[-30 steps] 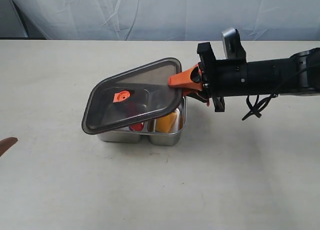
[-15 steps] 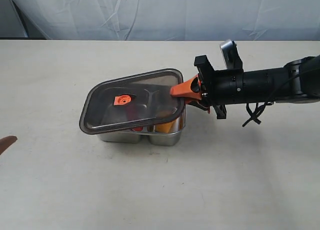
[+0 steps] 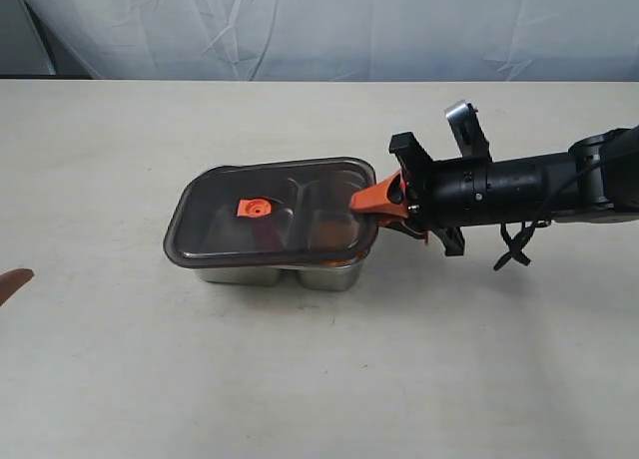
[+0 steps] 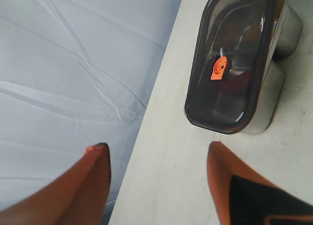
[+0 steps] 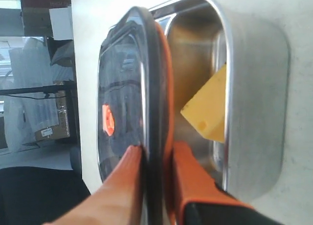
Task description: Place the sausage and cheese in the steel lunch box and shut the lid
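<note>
Idling at the near left edge of the tabletop [image 3: 300, 379], the left gripper [image 4: 156, 149] holds its jaws spread wide on nothing. Just beyond it, the lid [image 3: 268, 215] has come down. A second ago it sat steeply tilted and skewed over the steel lunch box [image 3: 290, 275]; now it lies almost level and squared to the box, overhanging the left end a little. By my reading, only the final seating and release remain. The right wrist view shows a gap between the box rim and the lid at the gripped end, with the cheese [image 5: 208, 112] leaning in the compartment below. The sausage cannot be made out under the dark plastic, though it is likely in the other compartment. The box is bright polished steel, hard and slick, with rounded corners and a crease between its two wells. The lid is smoky translucent plastic with a darker rim and a small orange valve tab [image 3: 253, 209], and it looks smooth enough to slide if pushed off-centre. At its right end the right gripper [image 3: 359, 201] has its orange jaws closed on the lid's edge, one finger above and one beneath. Farther back, the pale matte tabletop runs to a wrinkled white cloth [image 3: 300, 30].
</note>
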`<state>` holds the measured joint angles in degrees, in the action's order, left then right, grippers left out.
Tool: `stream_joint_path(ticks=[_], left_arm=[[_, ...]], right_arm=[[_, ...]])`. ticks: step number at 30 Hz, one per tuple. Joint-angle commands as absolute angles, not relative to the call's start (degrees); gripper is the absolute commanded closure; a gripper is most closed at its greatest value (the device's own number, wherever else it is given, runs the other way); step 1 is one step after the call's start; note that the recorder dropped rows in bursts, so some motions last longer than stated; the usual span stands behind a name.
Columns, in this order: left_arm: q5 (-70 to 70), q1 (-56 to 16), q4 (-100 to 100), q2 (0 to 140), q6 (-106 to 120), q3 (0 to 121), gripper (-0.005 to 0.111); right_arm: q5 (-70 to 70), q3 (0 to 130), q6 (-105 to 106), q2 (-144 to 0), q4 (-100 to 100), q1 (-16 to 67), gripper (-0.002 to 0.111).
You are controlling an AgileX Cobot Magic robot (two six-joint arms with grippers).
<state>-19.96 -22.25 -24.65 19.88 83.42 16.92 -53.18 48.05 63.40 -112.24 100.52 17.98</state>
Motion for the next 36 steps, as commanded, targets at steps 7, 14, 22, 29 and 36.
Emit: stream_joint_path(ticks=[7,14,22,29,36], left_arm=[[-19.3,-22.5,-24.9,19.6,82.8,16.9,0.051],[-19.3,-22.5,-24.9,19.6,82.8,16.9,0.051],[-19.3,-22.5,-24.9,19.6,82.8,16.9,0.051],[-19.3,-22.5,-24.9,19.6,82.8,16.9,0.051],[-19.3,-22.5,-24.9,18.4,82.8,16.9,0.051]], right_arm=[[-38.7,47.8,64.5,-112.3,99.9,23.4,0.109],[-35.1,47.8,64.5,-112.3,98.8,24.0,0.109],[-35.5,47.8,64.5,-112.3,93.3,24.0,0.109],[-35.4,47.8,64.3,-112.3,93.2,24.0,0.109],[-34.6,47.8,64.3,-112.3,92.7,24.0,0.089]])
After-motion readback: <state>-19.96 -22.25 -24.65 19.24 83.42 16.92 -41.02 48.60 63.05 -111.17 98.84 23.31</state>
